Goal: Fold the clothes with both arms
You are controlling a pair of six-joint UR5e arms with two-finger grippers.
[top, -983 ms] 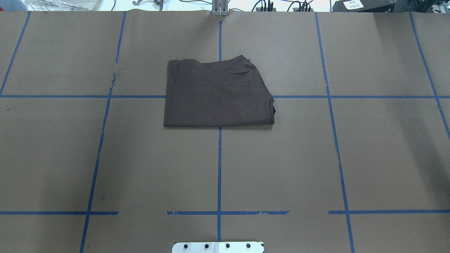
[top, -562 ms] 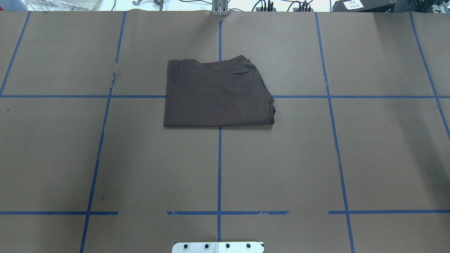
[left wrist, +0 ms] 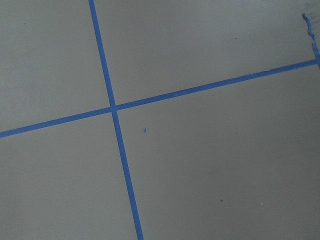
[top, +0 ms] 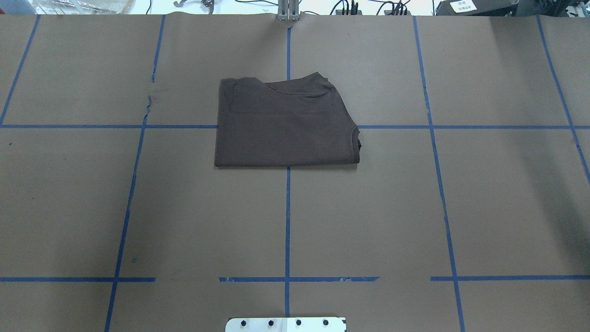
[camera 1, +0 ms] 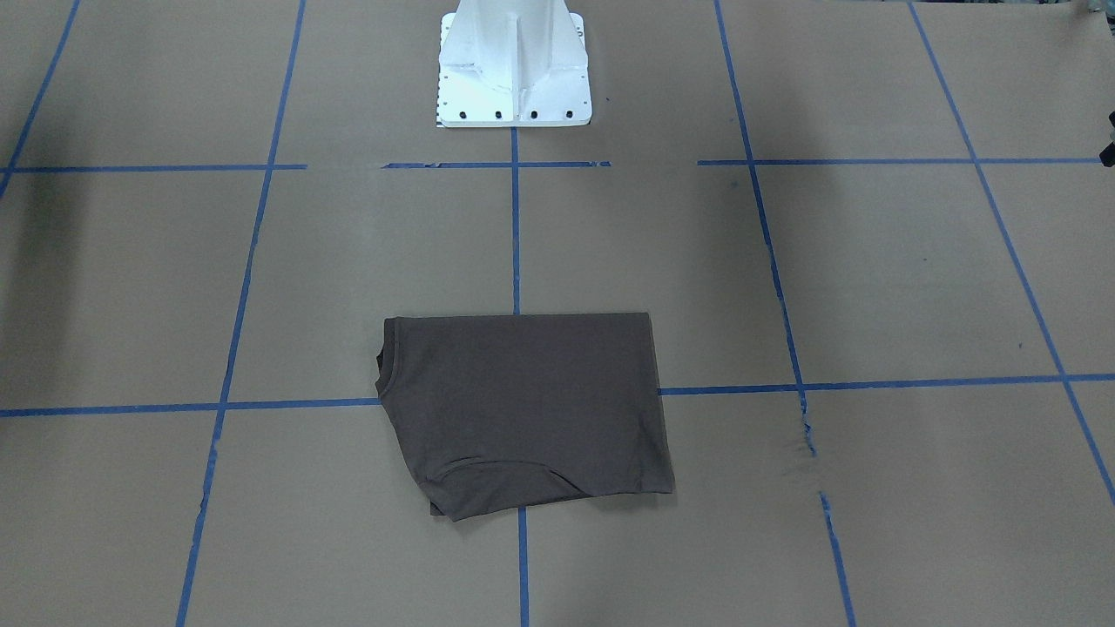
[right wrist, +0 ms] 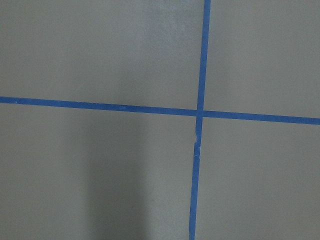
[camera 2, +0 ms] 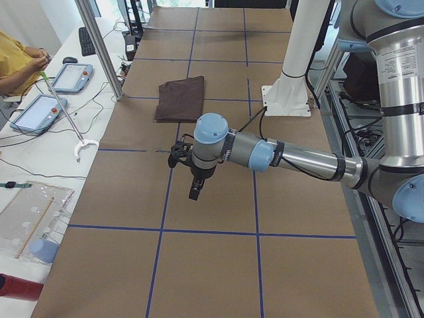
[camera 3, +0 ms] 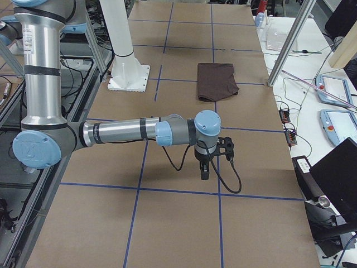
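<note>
T-shirt [top: 286,124] folded | left fingers [camera 2: 194,191], right fingers [camera 3: 204,171] well apart from it | closure: cannot tell

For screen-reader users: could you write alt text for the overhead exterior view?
A dark brown T-shirt, folded into a rectangle with its collar toward the far edge, lies flat on a brown table gridded with blue tape. A white base plate shows at the bottom edge.

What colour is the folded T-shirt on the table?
The T-shirt is dark brown, with no pattern showing. The overhead exterior view shows it best.
</note>
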